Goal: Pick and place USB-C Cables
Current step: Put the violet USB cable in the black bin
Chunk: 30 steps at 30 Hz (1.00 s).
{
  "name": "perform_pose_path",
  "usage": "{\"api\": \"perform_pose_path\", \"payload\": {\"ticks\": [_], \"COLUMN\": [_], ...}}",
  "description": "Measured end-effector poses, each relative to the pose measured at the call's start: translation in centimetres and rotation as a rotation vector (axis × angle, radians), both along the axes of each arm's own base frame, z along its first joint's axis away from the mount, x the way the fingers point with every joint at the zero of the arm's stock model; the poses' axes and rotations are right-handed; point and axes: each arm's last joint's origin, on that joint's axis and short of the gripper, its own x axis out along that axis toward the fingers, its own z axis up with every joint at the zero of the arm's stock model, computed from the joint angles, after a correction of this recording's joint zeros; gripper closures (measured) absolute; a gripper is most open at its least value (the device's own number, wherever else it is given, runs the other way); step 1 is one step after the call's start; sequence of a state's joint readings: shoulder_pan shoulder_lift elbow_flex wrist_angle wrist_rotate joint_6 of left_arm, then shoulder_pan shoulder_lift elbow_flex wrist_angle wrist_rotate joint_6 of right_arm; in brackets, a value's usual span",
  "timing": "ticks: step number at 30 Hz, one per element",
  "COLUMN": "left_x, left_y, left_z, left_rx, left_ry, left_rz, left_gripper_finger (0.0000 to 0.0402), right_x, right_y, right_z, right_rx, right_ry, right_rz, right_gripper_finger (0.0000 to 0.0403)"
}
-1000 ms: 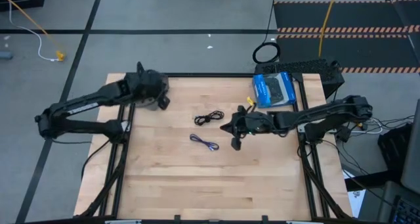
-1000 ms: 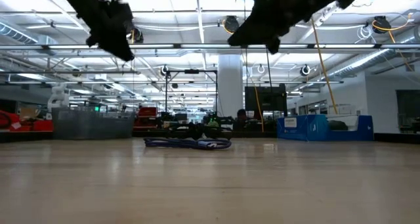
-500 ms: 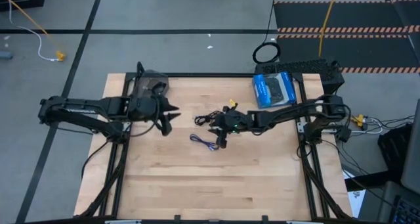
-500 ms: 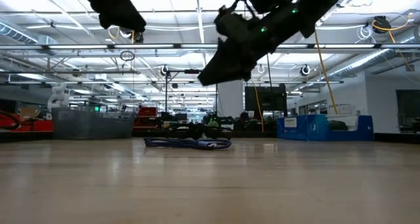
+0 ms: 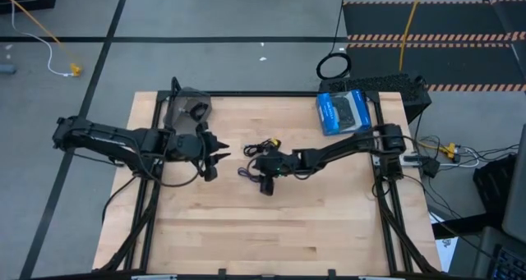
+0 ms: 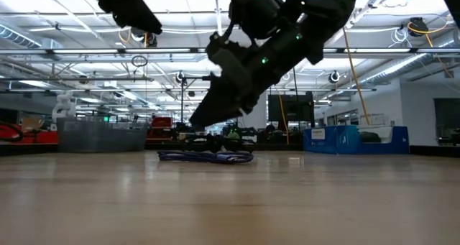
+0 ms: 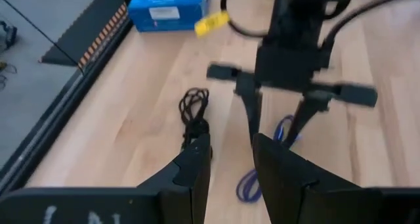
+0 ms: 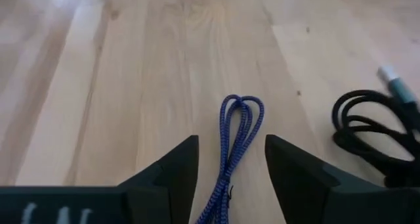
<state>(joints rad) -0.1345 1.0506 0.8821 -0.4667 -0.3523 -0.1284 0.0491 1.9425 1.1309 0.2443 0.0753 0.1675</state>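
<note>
A purple-blue USB-C cable bundle lies flat on the wooden table near its middle; it also shows in the high view and the low view. A black cable bundle lies just beyond it toward the far edge. My right gripper is open and hovers over the purple-blue bundle, one finger on either side of it, touching nothing; it also shows in the high view. My left gripper is open and empty, to the left of both bundles. Another black bundle seems to lie in the blue box.
The blue box stands at the table's far right. A grey object sits at the far left corner. A black ring-shaped coil and a yellow cord lie on the floor beyond the table. The near half of the table shows bare wood.
My right gripper has gone toward the table's left and down, from just right of the two cable bundles to just above the purple-blue bundle. My left gripper has gone from the far left corner toward the table's middle and near side. Both cable bundles have stayed in place.
</note>
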Motion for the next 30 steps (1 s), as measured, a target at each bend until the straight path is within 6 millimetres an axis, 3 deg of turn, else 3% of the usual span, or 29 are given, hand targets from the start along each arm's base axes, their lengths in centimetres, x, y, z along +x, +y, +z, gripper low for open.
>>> {"api": "perform_pose_path", "payload": {"ticks": [4,16,30], "left_x": [0.4,1.5,1.6], "left_y": [0.0,-0.1,-0.1], "left_z": [-0.3,-2.0,-2.0], "left_rx": [0.016,0.046,0.040], "left_ry": [0.009,-0.064,-0.077], "left_rz": [-0.012,-0.073,-0.074], "left_gripper_finger": [0.0284,0.0284,0.0284], "right_x": [0.3,0.0,-0.2], "right_y": [0.3,1.1,1.4], "right_z": [-1.1,-1.4,-1.6], "right_rx": [0.000,-0.143,-0.088], "right_ry": [0.010,-0.014,-0.034], "right_rz": [0.004,0.009,0.037], "right_gripper_finger": [0.0231,0.0230,0.0231]}}
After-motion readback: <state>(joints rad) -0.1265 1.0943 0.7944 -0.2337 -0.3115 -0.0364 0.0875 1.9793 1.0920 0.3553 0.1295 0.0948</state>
